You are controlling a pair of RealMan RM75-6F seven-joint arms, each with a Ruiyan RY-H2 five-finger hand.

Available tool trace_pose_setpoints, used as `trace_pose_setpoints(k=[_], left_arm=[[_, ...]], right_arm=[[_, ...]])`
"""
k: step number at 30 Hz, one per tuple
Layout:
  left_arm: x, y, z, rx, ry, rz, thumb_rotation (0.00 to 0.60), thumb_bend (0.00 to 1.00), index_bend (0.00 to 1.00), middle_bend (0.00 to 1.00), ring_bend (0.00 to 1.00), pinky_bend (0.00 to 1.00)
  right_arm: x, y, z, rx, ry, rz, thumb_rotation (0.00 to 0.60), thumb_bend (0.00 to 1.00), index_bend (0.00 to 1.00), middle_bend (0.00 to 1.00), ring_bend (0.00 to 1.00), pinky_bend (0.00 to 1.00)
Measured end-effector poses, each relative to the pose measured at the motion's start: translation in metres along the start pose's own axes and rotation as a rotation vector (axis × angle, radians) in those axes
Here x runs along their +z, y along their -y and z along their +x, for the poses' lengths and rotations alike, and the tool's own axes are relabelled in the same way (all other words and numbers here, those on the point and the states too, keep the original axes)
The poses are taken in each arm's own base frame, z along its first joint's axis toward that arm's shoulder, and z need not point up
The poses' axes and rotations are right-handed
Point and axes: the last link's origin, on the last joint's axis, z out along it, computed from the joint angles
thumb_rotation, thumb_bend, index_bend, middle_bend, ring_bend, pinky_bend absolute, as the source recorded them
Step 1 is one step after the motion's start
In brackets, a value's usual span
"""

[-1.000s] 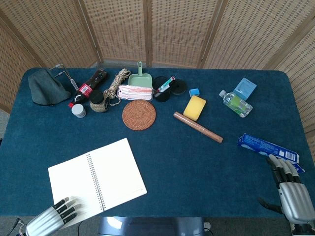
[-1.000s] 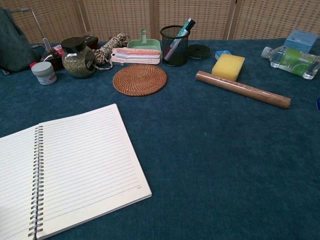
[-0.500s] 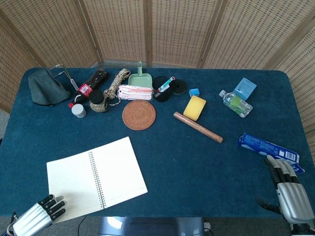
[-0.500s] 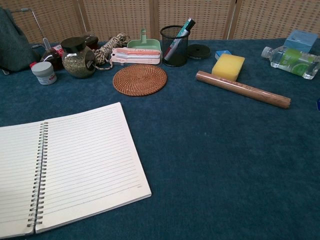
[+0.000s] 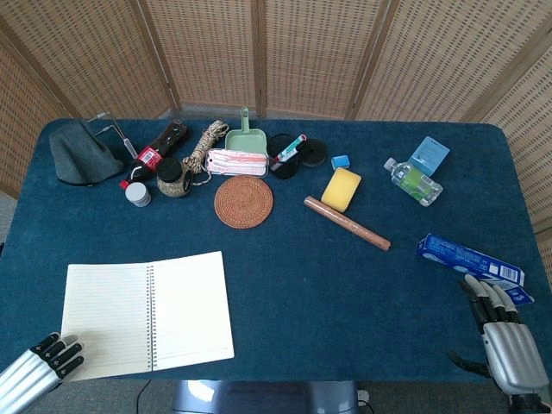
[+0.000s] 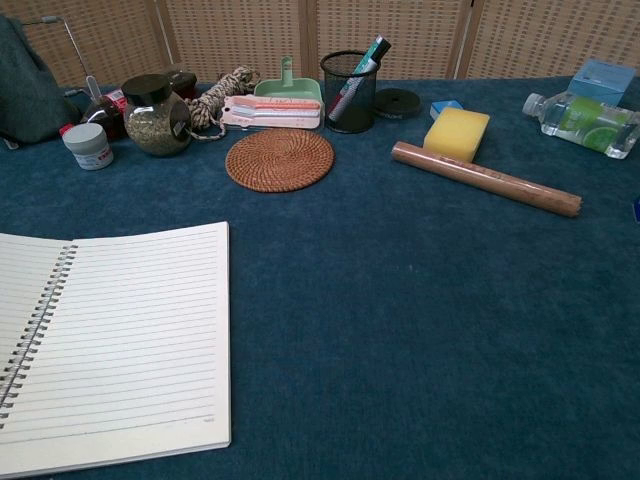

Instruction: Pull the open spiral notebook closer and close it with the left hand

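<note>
Left robot hand (image 5: 39, 366), metallic with dark fingertips, is lifting the near-left corner of the open spiral notebook (image 5: 147, 314); lined white pages lie open on the blue felt bench (image 5: 328, 285).

The spiral notebook (image 5: 148, 314) lies open with its left side raised, its white lined pages facing up. Its near corner touches the left hand (image 5: 39, 369).

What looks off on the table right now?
Little stands out. The spiral notebook lies open, its near left corner raised at the table's front edge under the left robot hand.
</note>
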Motion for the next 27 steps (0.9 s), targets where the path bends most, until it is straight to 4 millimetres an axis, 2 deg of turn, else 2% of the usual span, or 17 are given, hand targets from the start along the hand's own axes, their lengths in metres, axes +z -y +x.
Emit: trace_pose_setpoints(k=[4, 13, 17, 24, 25, 27], left_arm=[[0.013, 0.016, 0.013, 0.055, -0.068, -0.086, 0.600, 0.38, 0.66, 0.53, 0.42, 0.54], [0.032, 0.034, 0.027, 0.171, -0.097, -0.241, 0.600, 0.38, 0.66, 0.52, 0.42, 0.54], [0.050, 0.032, 0.026, 0.178, -0.133, -0.276, 0.600, 0.38, 0.65, 0.52, 0.42, 0.54], [0.091, 0.015, 0.021, 0.185, -0.178, -0.361, 0.600, 0.36, 0.65, 0.50, 0.42, 0.52], [0.095, 0.012, 0.022, 0.186, -0.180, -0.368, 0.600, 0.36, 0.63, 0.47, 0.40, 0.51], [0.105, 0.007, 0.022, 0.193, -0.177, -0.380, 0.600, 0.34, 0.53, 0.35, 0.33, 0.46]], right_arm=[[-0.001, -0.001, 0.001, 0.004, -0.002, -0.002, 0.600, 0.00, 0.00, 0.00, 0.00, 0.00], [0.000, 0.000, 0.001, 0.007, 0.000, 0.004, 0.600, 0.00, 0.00, 0.00, 0.00, 0.00], [0.000, 0.001, 0.000, 0.004, 0.009, 0.006, 0.600, 0.00, 0.00, 0.00, 0.00, 0.00], [0.000, 0.001, 0.000, 0.005, 0.011, 0.006, 0.600, 0.00, 0.00, 0.00, 0.00, 0.00], [-0.001, 0.001, 0.000, 0.005, 0.012, 0.006, 0.600, 0.00, 0.00, 0.00, 0.00, 0.00], [-0.001, 0.001, 0.000, 0.006, 0.014, 0.006, 0.600, 0.00, 0.00, 0.00, 0.00, 0.00]])
